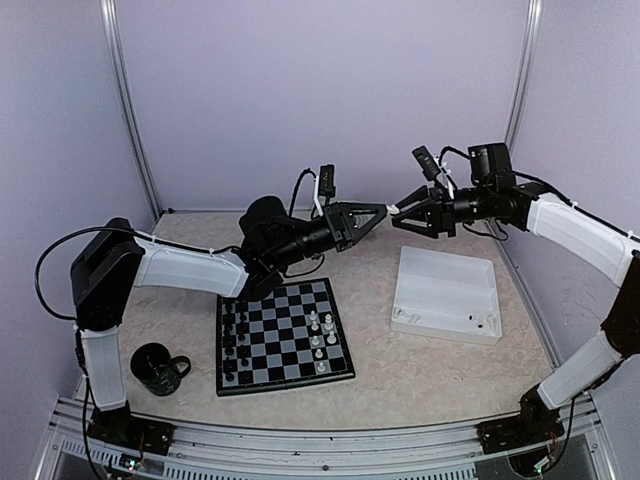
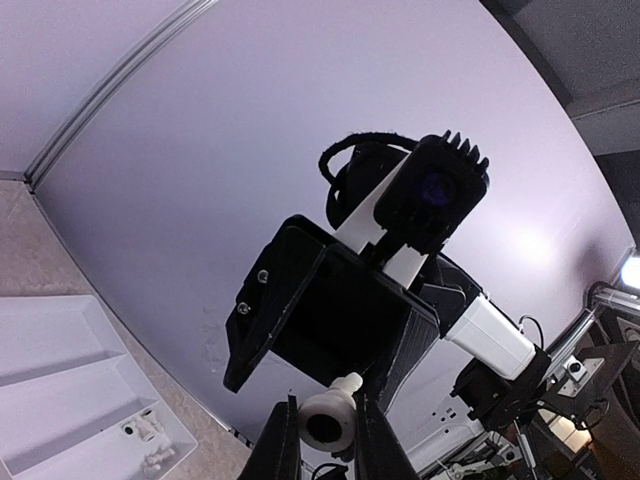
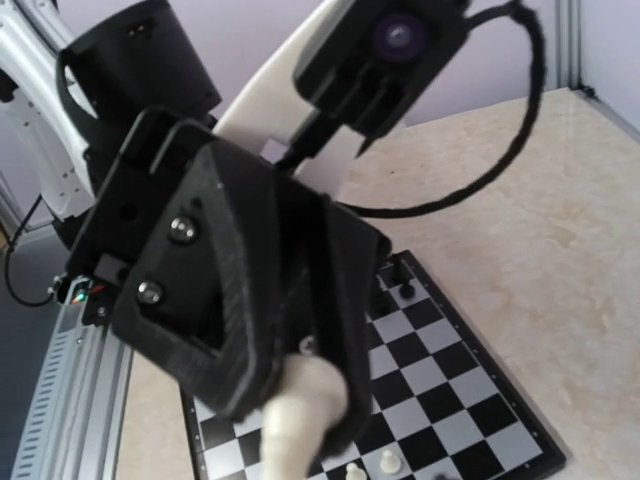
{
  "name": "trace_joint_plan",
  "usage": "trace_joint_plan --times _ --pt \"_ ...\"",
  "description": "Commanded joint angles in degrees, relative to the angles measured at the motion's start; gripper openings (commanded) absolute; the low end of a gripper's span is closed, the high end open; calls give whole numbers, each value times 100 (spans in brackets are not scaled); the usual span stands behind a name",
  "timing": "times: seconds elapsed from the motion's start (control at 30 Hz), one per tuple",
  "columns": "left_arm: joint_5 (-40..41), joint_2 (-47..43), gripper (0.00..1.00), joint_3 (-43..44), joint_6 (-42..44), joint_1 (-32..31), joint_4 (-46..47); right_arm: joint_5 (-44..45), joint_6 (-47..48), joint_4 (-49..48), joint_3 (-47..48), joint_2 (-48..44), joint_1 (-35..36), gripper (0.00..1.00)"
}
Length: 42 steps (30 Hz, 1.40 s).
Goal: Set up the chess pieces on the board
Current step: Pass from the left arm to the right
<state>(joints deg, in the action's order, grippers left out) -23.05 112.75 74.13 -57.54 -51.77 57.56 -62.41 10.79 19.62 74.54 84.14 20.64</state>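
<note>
I see the board lying flat and slightly turned, with black and grey-white squares inside a black border. Black chessmen stand upright along its left side, and a handful of white chessmen stand near its right edge. One more white piece is up in the air, pinched sideways in my left gripper with its hollow base toward that wrist camera. A few small pieces sit in the nearest compartment of the tray.
</note>
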Motion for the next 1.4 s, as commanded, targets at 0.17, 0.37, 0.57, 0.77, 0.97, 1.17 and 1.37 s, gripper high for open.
trace_joint_plan --times 0.17,0.37,0.57,0.77,0.97,1.17,1.37 --pt "-93 268 4 8 -474 26 573 -217 -94 -267 206 85 106 34" --pt "-144 394 4 58 -584 40 666 -235 -101 -259 279 119 106 24" --pt "-141 398 4 21 -601 53 707 -211 -129 -300 238 179 124 23" --pt "-111 339 4 -57 -614 88 785 -113 -123 -309 205 173 124 22" --pt "-117 361 4 -38 -626 88 768 -96 -103 -305 192 177 124 8" --pt "-95 344 4 -25 -601 88 735 -93 -164 -325 130 183 133 13" --pt "-103 353 4 -18 -617 88 754 -27 -182 -344 87 188 141 14"
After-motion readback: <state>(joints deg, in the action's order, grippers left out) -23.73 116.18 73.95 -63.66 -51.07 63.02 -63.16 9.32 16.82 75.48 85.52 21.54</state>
